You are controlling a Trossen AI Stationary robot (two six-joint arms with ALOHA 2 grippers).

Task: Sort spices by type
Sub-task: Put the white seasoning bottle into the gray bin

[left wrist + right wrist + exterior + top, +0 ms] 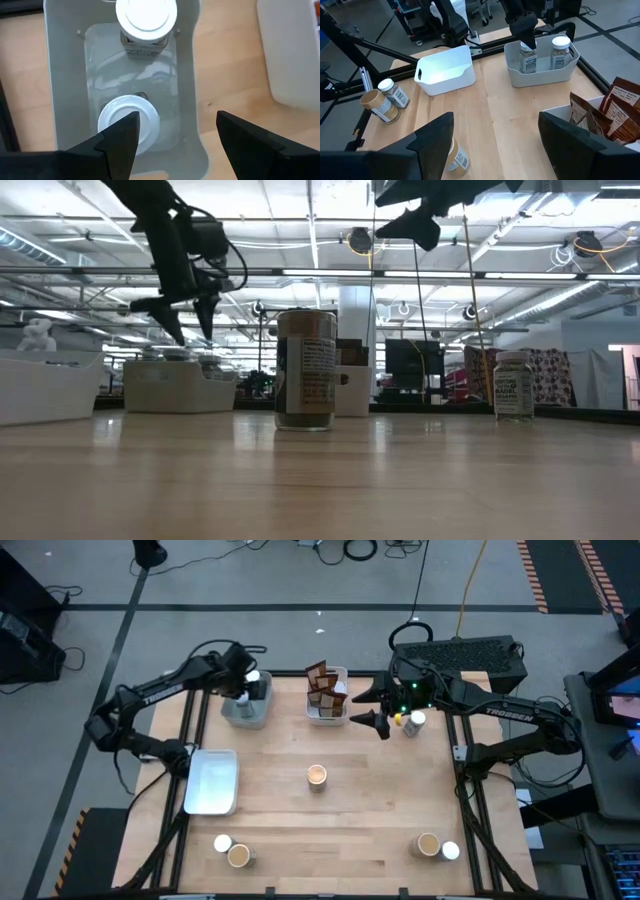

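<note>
- My left gripper (172, 137) hangs with its jaws apart and empty over the grey bin (246, 712) at the back left of the tabletop (370, 820); two white-topped jars (146, 17) stand inside it, one right under my fingers.
- I judge that drop finished, so the sound move is to lift straight up and clear the bin's wall before swinging away, so I don't knock either jar.
- My right gripper (383, 723) hovers with its jaws apart and empty just beside the middle bin (327, 710), which holds the brown packets (320, 680).
- A white-topped jar (417, 721) stands close by that gripper with a yellow item I can't make out; I'd come down on the jar from above, centred on its cap.
- Still loose: a tan-topped jar (317, 775) mid-table and a mixed pair near each front corner (230, 850).
- The white tray (211, 782) at the left is empty; the tan-topped ones likely belong there.
</note>
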